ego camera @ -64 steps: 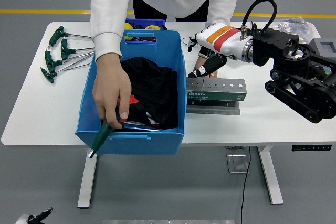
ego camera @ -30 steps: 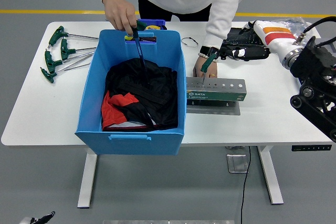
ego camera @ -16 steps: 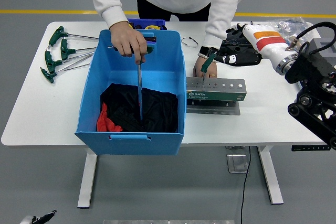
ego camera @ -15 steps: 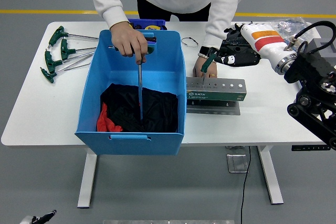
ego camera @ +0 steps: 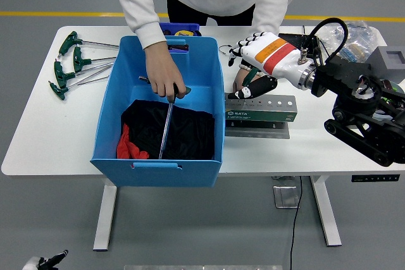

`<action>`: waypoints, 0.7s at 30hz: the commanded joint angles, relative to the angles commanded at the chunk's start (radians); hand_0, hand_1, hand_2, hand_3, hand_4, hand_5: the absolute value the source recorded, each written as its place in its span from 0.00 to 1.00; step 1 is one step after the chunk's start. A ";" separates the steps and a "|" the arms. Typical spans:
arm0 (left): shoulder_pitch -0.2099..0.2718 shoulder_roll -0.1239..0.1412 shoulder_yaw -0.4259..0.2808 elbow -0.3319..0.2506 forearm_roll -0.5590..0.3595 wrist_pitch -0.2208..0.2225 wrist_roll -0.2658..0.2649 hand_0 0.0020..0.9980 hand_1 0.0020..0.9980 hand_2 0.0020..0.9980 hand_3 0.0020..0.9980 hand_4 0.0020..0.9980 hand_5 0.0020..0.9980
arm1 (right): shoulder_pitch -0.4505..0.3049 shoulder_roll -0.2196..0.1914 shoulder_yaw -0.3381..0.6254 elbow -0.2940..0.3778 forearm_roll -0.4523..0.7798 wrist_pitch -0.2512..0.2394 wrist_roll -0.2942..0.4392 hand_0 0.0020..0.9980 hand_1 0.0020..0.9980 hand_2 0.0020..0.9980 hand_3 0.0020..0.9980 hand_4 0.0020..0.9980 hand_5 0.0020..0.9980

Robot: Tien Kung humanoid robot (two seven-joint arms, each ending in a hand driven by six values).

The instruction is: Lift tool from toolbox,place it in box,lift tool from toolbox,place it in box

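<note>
We see the right hand reaching in from the right, above the far left end of the toolbox, the grey and green rack with a row of holes that lies on the white table just beside the blue box. Its white fingers are spread above, and darker fingers curl down below, but we cannot tell if they close on anything. A person's hand is also at this same end of the rack, so the tool there is mostly hidden and we cannot describe it well.

The rack's long axis runs left to right, and the tool would stand upright in it, directly under the robot's fingers. The right hand is the only robot hand near the rack, so we judge it the one for the lift.

In the box, the person's other hand holds 1 tool with a long metal shaft, its tip down on the black cloth.
</note>
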 joint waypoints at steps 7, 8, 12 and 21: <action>-0.012 0.002 0.005 0.000 -0.002 0.002 -0.001 0.70 0.71 0.73 0.73 0.74 0.68 | 0.060 0.065 -0.087 -0.139 0.011 0.009 0.055 0.79 0.72 0.75 0.56 1.00 0.77; -0.013 0.002 0.005 0.000 -0.002 0.002 -0.001 0.70 0.71 0.73 0.73 0.74 0.68 | 0.063 0.069 -0.093 -0.147 0.012 0.010 0.057 0.79 0.72 0.75 0.56 1.00 0.77; -0.018 0.001 0.013 0.000 -0.010 0.005 -0.003 0.70 0.71 0.73 0.73 0.74 0.68 | 0.073 0.095 -0.122 -0.197 0.019 0.015 0.066 0.79 0.72 0.75 0.56 1.00 0.77; -0.024 0.001 0.018 0.000 -0.017 0.010 -0.007 0.68 0.70 0.73 0.73 0.74 0.68 | 0.073 0.112 -0.164 -0.246 0.005 0.029 0.058 0.79 0.69 0.72 0.52 1.00 0.79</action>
